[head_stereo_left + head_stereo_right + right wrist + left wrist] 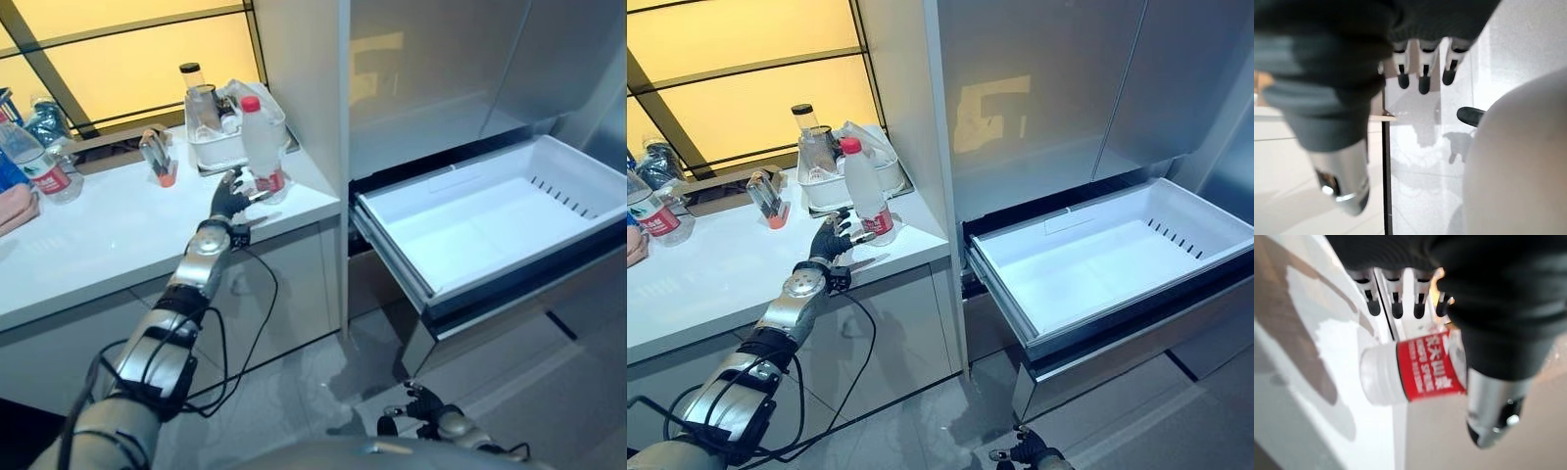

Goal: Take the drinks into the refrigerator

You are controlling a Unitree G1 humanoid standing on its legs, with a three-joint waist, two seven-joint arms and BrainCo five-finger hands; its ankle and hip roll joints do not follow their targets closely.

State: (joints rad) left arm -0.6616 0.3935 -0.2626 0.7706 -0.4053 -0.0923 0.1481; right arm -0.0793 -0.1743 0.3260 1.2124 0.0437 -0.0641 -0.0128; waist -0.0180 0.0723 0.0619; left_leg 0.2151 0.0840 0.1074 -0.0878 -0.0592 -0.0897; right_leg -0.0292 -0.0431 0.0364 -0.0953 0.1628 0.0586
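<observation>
A clear water bottle (262,137) with a red cap and red label stands upright near the right end of the white counter (118,235). My left hand (228,199) is at its base, on the bottle's left. In the left wrist view the bottle's labelled lower part (1415,372) lies between the straight fingers (1396,298) and the thumb, which do not close on it. The refrigerator's white drawer (460,230) is pulled out and empty, to the right of the counter. My right hand (428,406) hangs low over the floor with relaxed fingers (1422,68) and holds nothing.
A white basket (217,147) with bottles and a bag stands just behind the bottle. A small glass item with an orange base (159,159) is left of it. Another red-labelled bottle (34,162) stands at the counter's far left. The closed refrigerator doors (1038,88) rise above the drawer.
</observation>
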